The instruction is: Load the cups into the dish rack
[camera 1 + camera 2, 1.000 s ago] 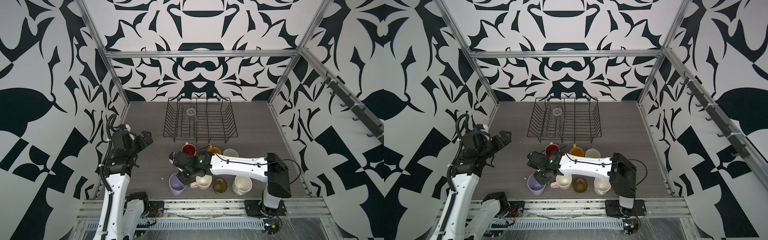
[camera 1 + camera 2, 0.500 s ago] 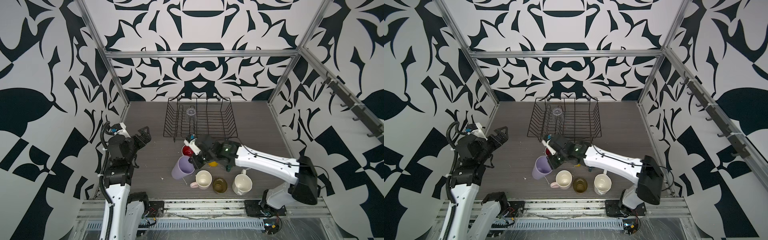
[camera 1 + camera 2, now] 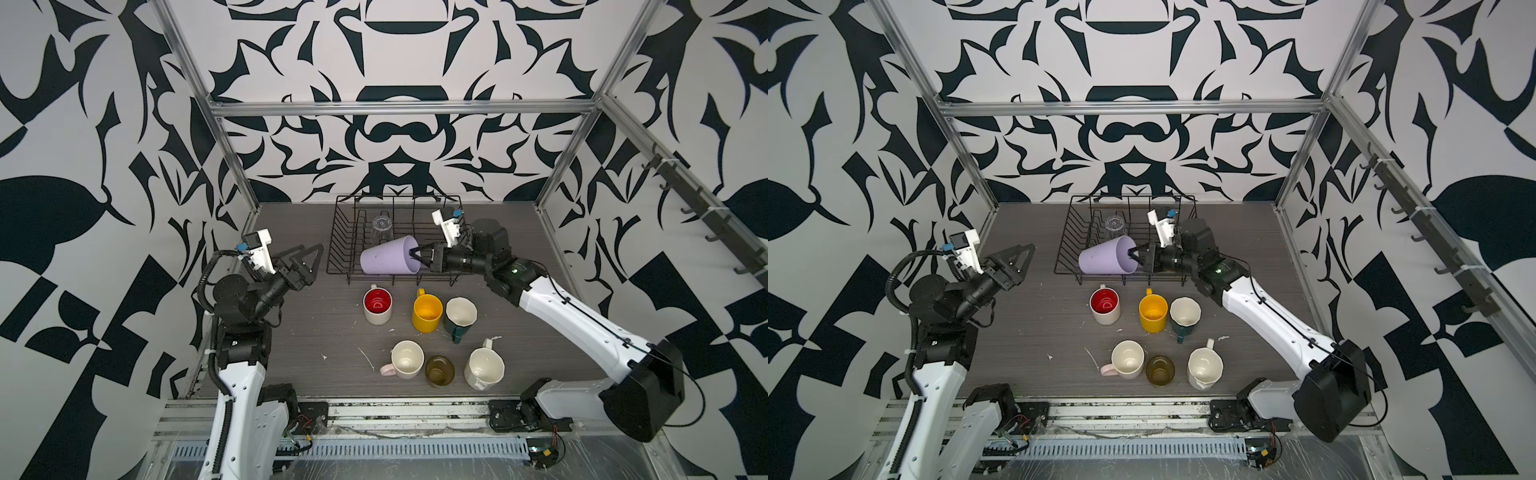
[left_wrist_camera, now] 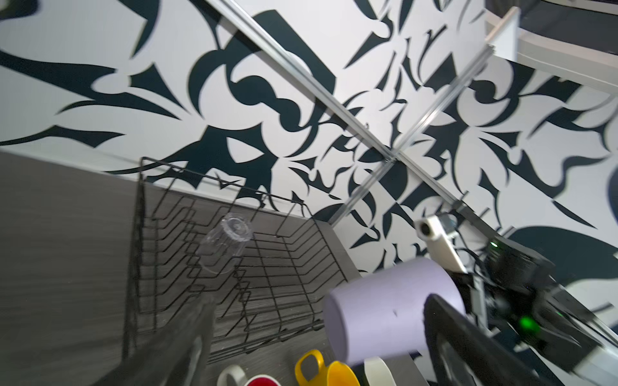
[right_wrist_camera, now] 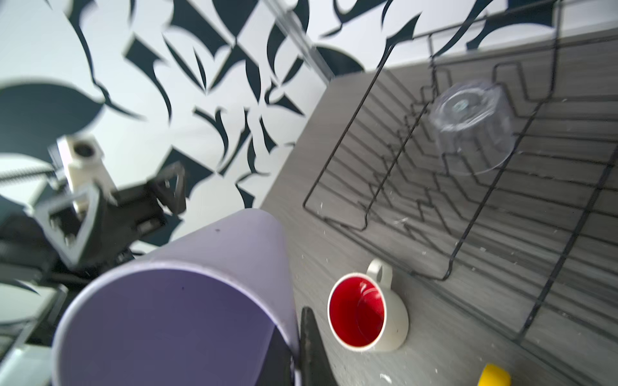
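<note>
Pinched tumbler (image 3: 384, 261) rim with right gripper (image 3: 415, 254), sideways at centre, left gripper (image 3: 309, 249) spread; arguably risked slipping free or clipping rack (image 3: 419, 230).

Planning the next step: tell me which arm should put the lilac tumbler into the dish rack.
Left. The right gripper is shut on the rim of the lilac tumbler, holding it on its side at the front of the dish rack. The left gripper is open, empty, apart from the rack.
</note>
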Controlling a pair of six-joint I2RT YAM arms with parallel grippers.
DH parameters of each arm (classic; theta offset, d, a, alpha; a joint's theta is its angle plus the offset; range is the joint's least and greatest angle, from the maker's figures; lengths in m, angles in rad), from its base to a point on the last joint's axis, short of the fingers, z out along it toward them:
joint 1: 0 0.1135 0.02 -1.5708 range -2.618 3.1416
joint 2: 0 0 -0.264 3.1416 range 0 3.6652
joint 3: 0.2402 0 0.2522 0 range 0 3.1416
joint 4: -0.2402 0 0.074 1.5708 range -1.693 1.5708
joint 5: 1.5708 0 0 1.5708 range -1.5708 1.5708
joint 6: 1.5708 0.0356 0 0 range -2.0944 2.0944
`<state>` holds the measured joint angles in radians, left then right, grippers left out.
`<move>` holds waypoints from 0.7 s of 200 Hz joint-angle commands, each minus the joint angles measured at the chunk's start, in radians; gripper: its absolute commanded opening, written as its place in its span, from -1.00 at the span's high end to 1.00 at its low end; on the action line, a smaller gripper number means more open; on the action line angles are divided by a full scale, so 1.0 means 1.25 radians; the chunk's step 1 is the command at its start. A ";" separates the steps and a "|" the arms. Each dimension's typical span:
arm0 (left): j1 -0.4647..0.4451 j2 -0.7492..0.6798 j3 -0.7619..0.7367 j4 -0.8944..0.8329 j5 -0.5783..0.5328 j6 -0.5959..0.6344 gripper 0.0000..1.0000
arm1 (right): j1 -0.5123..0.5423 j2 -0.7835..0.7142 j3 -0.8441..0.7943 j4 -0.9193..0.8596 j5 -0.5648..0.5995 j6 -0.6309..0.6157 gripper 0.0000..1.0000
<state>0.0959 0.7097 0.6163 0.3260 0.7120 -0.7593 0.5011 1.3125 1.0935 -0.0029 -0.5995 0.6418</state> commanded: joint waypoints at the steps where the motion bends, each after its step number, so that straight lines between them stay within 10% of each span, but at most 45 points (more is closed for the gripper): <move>1: 0.000 0.040 -0.003 0.215 0.181 -0.088 -0.99 | -0.046 -0.001 -0.003 0.200 -0.141 0.105 1.00; 140: -0.025 0.299 -0.004 0.796 0.300 -0.469 -0.99 | 0.000 0.134 0.107 0.424 -0.336 0.218 1.00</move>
<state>0.0765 1.0542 0.6102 1.1191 1.0603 -1.2308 0.4709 1.4750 1.1610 0.4263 -0.9710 0.8940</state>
